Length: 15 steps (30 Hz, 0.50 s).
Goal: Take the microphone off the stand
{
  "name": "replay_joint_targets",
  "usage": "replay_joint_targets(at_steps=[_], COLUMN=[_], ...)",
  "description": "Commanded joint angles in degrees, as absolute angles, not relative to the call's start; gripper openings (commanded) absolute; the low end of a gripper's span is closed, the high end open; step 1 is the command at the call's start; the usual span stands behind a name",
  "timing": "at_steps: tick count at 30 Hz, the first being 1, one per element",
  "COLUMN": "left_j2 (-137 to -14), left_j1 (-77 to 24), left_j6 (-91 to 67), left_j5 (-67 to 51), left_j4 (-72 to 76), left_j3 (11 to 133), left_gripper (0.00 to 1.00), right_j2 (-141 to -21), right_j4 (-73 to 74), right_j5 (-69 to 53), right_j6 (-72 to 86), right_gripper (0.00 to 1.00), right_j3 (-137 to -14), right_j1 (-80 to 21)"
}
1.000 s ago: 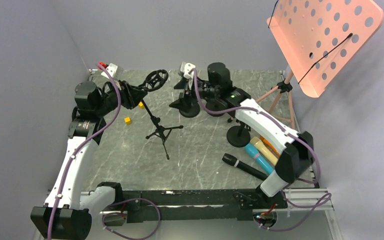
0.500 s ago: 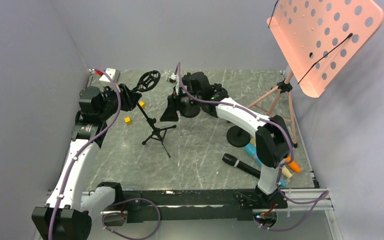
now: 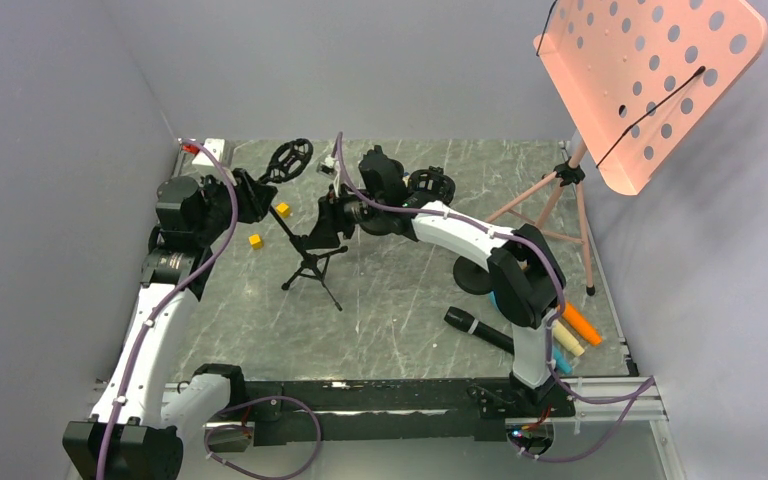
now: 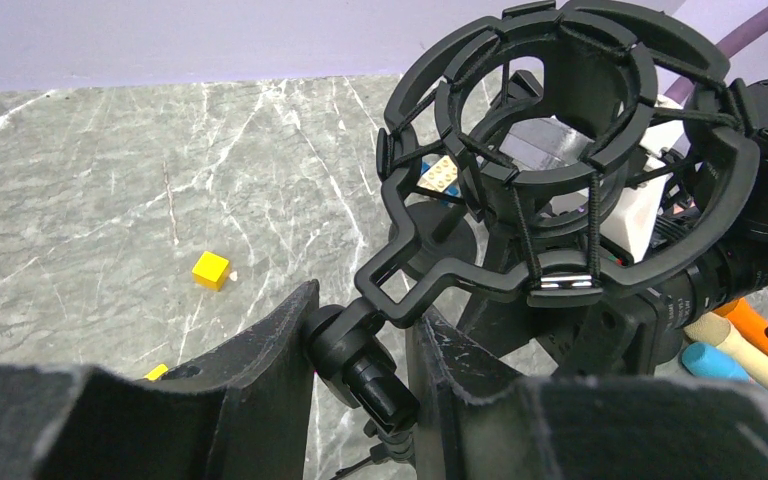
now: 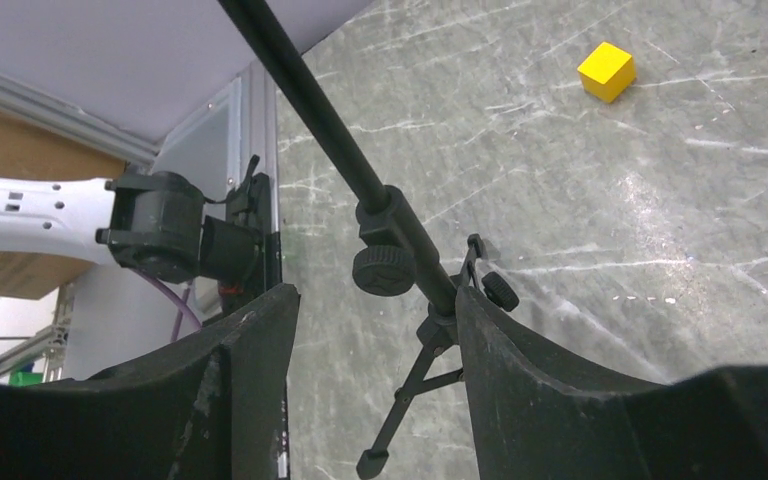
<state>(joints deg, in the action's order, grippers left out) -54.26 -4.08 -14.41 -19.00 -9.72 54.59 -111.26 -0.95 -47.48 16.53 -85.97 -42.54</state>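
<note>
A black tripod stand leans on the marble table, topped by a ring-shaped shock mount with nothing visible inside it. My left gripper is shut on the swivel joint just below that mount. My right gripper is open around the stand's pole near the tripod hub. The hub lies against the right finger, with a gap on the other side. A black handheld microphone lies flat on the table at the front right.
A pink perforated music stand on a tripod rises at the back right. Two yellow cubes lie near the left arm. Black round bases and coloured tubes sit by the right arm.
My right arm has swung left from the round bases to the stand's pole, its jaws narrowing. The stand and its top have shifted a little left with my left gripper.
</note>
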Motion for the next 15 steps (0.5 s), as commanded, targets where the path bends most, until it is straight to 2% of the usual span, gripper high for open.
replay_joint_targets(at_steps=[1, 15], left_j2=[-54.07, -54.85], left_j1=[-3.63, -3.44], left_j6=[-17.38, -17.92], left_j5=[-18.47, -19.43], left_j4=[-8.0, -7.23], left_j3=[54.71, 54.58], left_gripper=[0.0, 0.0], right_j2=[-111.9, -113.43], right_j4=[-7.57, 1.33], right_j5=[-48.13, -35.6], right_j6=[21.47, 15.62], right_gripper=[0.62, 0.52], right_j3=[-87.44, -86.53], right_j1=[-42.28, -42.28])
